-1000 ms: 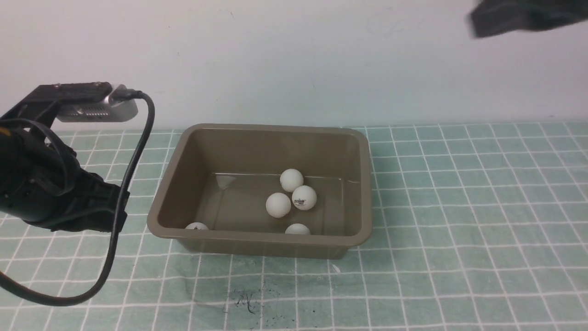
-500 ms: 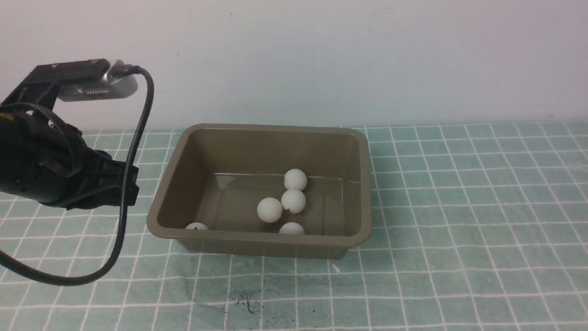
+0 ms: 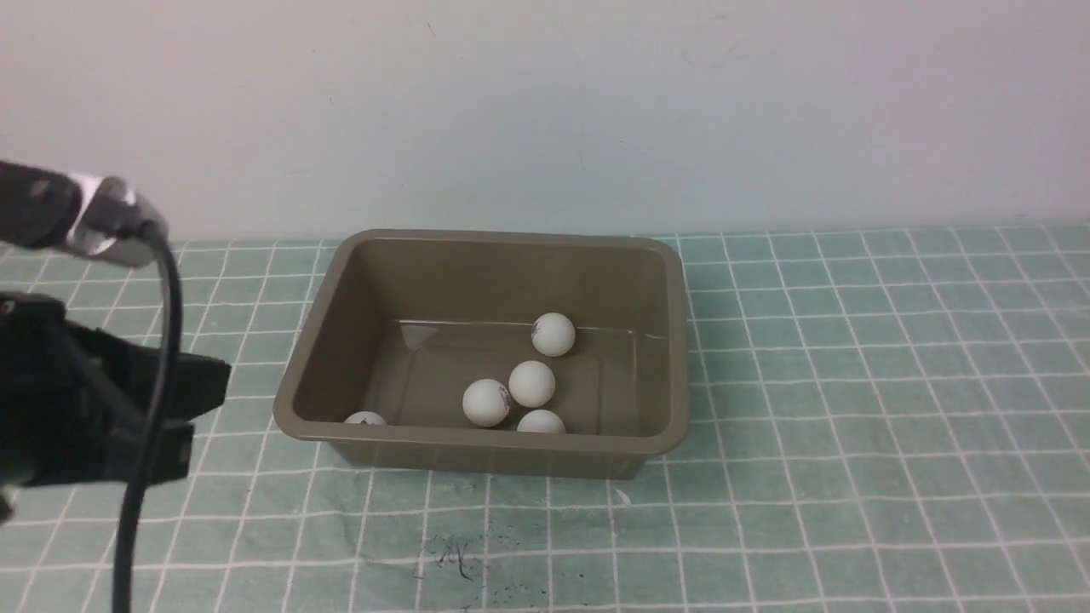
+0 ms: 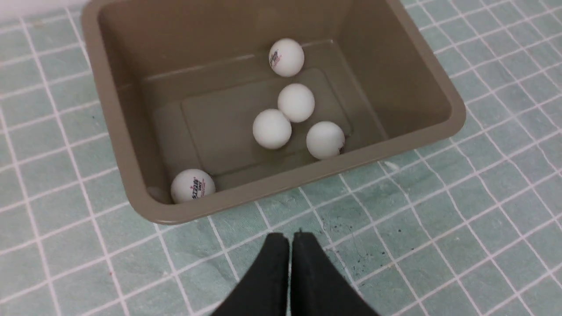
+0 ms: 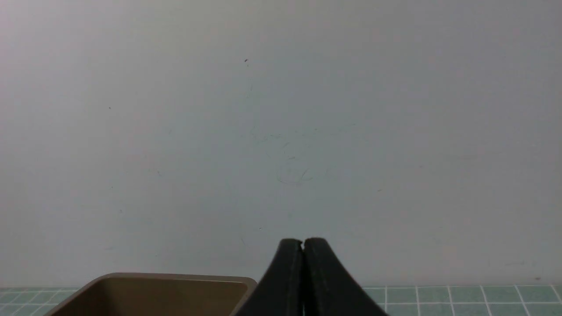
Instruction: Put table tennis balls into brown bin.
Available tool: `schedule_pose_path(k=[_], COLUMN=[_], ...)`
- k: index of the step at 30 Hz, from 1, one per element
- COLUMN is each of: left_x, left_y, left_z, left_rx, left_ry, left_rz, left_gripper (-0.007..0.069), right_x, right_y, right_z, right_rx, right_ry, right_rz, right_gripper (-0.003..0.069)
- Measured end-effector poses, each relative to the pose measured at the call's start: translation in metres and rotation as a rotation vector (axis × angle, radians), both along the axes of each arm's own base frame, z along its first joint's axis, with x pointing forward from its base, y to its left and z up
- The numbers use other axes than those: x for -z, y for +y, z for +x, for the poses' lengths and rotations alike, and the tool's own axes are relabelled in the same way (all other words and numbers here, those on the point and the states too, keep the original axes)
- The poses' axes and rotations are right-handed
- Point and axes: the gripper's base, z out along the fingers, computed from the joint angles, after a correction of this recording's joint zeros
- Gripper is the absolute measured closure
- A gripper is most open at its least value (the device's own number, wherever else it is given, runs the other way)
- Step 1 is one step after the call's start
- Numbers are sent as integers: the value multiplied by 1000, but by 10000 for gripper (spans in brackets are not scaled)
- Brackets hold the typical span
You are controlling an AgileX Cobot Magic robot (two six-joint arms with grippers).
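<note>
**Five balls in, one knock could undo it**

The left end effector (image 4: pixel 290 237) hung pressed together and empty, left of the bin (image 3: pixel 477 438). The right end effector (image 5: pixel 303 241), likewise pressed together, faced the wall. All five balls (image 4: pixel 296 102) lay inside the bin on the counter (image 3: pixel 851 383). An arm clipping the rim would likely jolt the light balls about.

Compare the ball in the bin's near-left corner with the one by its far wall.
The corner ball sits alone by the brown bin's near wall; the far-wall ball lies at the floor's far edge, closer to the other three. From the front, the rim hides most of the corner ball; the far-wall ball shows whole. Both are white with printed logos.
</note>
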Motion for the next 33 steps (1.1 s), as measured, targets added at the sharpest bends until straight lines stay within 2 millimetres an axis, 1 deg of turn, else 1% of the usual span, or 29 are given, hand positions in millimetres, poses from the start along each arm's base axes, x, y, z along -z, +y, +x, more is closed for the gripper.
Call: schedule_pose_path(k=[4, 6, 8, 9, 11, 13, 14, 15, 18, 22, 25, 26, 29, 31, 33], left_x=[1, 1, 0, -2, -3, -2, -2, -1, 0, 0, 2, 6, 20, 41, 66], left_y=[3, 4, 4, 4, 4, 4, 4, 3, 3, 3, 4, 6, 13, 19, 26], left_z=[-45, -66, -77, -91, -100, -119, -120, -129, -142, -149, -146, -140, -126, -112, -101], left_rx=[-22, -21, -19, -15, -11, 3, 4, 13, 27, 34, 17, -15, -103, -183, -255], left_ry=[-163, -234, -278, -332, -368, -427, -431, -458, -496, -525, -536, -550, -568, -560, -533], left_rz=[-11, -14, -18, -22, -23, -24, -24, -23, -21, -12, -9, -12, -7, 13, 47], left_gripper=[629, 629, 629, 629, 629, 629, 629, 629, 629, 629, 629, 629, 629, 629, 629], right_x=[0, 0, 0, 0, 0, 0, 0, 0, 0, 0, 0, 0, 0, 1, 1], right_y=[0, 0, 0, 0, 0, 0, 0, 0, 0, 0, 0, 0, 0, 0, 0], right_z=[0, 0, 0, 0, 0, 0, 0, 0, 0, 0, 0, 0, 0, 0, 0], right_rx=[5, 5, 5, 5, 5, 5, 5, 6, 5, 5, 5, 5, 5, 5, 5], right_ry=[0, 1, 2, 2, 2, 2, 2, 2, 3, 3, 3, 3, 3, 3, 3], right_rz=[-6, -7, -6, -6, -6, -6, -6, -6, -5, -4, -4, -4, -4, -5, -5], right_gripper=[672, 672, 673, 673, 673, 673, 673, 673, 673, 673, 673, 673, 673, 673, 673])
